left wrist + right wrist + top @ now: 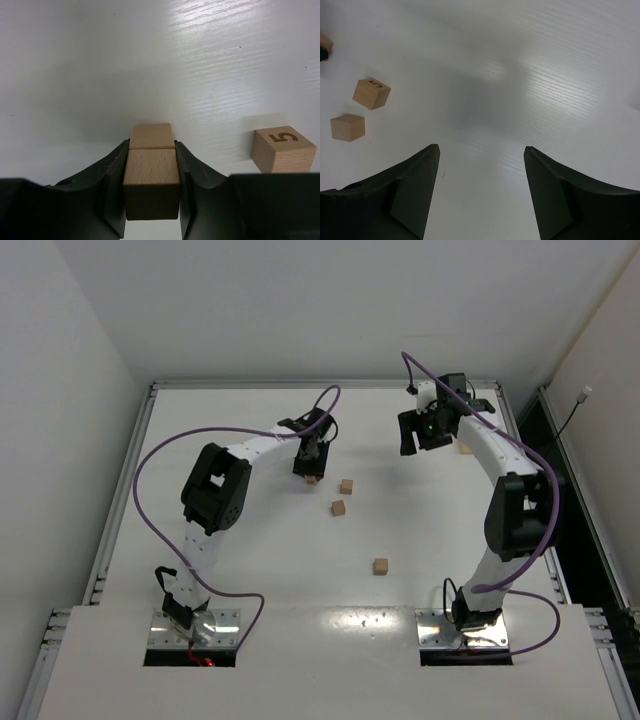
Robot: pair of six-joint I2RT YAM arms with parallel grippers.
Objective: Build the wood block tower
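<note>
My left gripper [309,468] [151,145] is shut on a tan wood block [151,172]. That block lies flush against a second wood block [151,136] just past the fingertips, in line with it like a two-cube tower [312,480]. A wood block marked 5 [283,149] [346,486] [371,93] sits to its right. A plain wood block [339,508] [348,127] lies nearer, and another [380,566] lies nearer still. My right gripper [410,440] [481,147] is open and empty above bare table at the back right.
The white table [250,570] has a raised rim and walls on the left, back and right. A small tan object [464,448] shows beside the right forearm, partly hidden. Purple cables loop over both arms.
</note>
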